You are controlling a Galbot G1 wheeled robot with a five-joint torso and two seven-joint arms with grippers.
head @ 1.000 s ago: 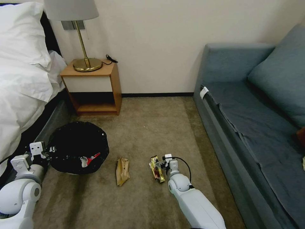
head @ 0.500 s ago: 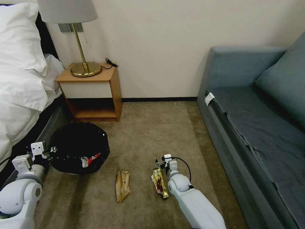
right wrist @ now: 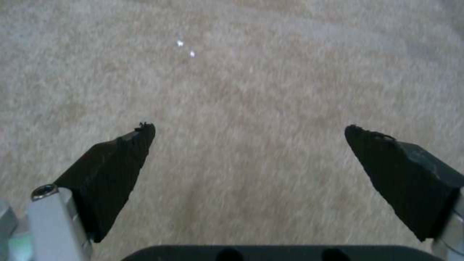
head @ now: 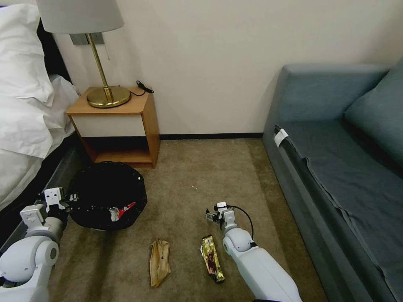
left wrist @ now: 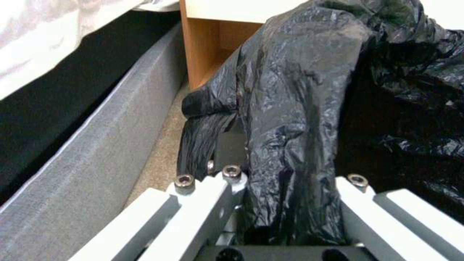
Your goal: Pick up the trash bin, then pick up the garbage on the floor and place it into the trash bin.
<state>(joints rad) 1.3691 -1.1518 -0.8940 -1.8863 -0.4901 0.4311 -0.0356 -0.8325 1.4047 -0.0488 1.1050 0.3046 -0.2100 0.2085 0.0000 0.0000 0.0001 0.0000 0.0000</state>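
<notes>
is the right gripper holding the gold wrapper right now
No, the right gripper has its jaws spread wide over bare carpet, and the gold wrapper lies on the floor beside that arm.

no legible text, labels or numbers

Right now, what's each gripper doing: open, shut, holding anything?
Left gripper: shut on the trash bin, clamping its bag-covered rim.
Right gripper: open, holding nothing, above bare carpet.
</notes>
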